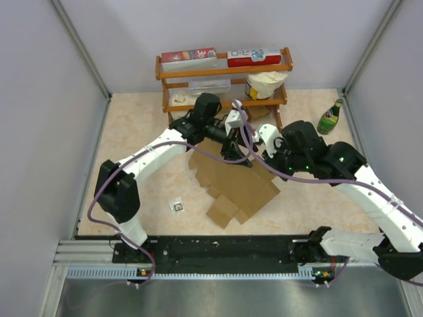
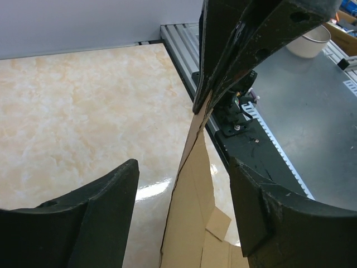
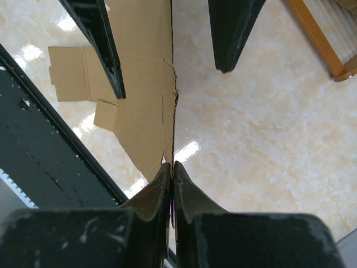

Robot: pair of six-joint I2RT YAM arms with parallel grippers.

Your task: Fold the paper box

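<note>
The paper box [image 1: 232, 188] is a flat brown die-cut sheet held up off the table by its far edge, hanging at a slant. My right gripper [image 3: 172, 166] is shut on that raised edge, the cardboard [image 3: 142, 95] pinched thin between its fingers. My left gripper [image 2: 184, 167] is open and straddles the hanging sheet, with a gap on either side of its fingers [image 2: 83, 215]. In the top view the left gripper [image 1: 232, 153] and the right gripper [image 1: 256, 158] meet at the sheet's far edge, close together. The right gripper's fingers [image 2: 223, 67] show above in the left wrist view.
A wooden shelf [image 1: 225, 69] with red-and-white cartons and a bag stands at the back, just behind both grippers. A green bottle [image 1: 330, 117] stands at the back right. A small square item [image 1: 178, 207] lies front left. The black rail [image 1: 218, 254] runs along the near edge.
</note>
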